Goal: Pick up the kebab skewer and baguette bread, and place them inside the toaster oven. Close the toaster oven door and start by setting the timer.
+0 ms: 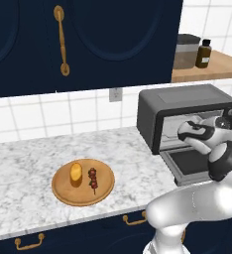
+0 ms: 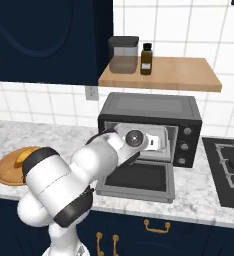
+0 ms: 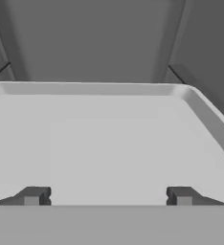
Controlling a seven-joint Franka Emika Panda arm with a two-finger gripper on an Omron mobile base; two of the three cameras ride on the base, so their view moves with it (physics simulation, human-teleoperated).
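The claw [image 3: 107, 196] stands wide, gripping nothing, its fingertips [image 3: 35, 196] low over the pale metal tray [image 3: 109, 139] inside the toaster oven [image 1: 187, 106]. The toaster oven door [image 2: 139, 182] lies dropped open toward the worktop's [image 1: 24, 163] front edge. Well apart to the left, a round wooden plate [image 1: 68, 196] near that front edge carries the baguette bread [image 1: 76, 172] and the kebab skewer [image 1: 92, 179] side by side.

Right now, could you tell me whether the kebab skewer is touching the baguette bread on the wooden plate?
Apart. In the left base view, the kebab skewer and the baguette bread lie side by side on the wooden plate, with bare wood between them.
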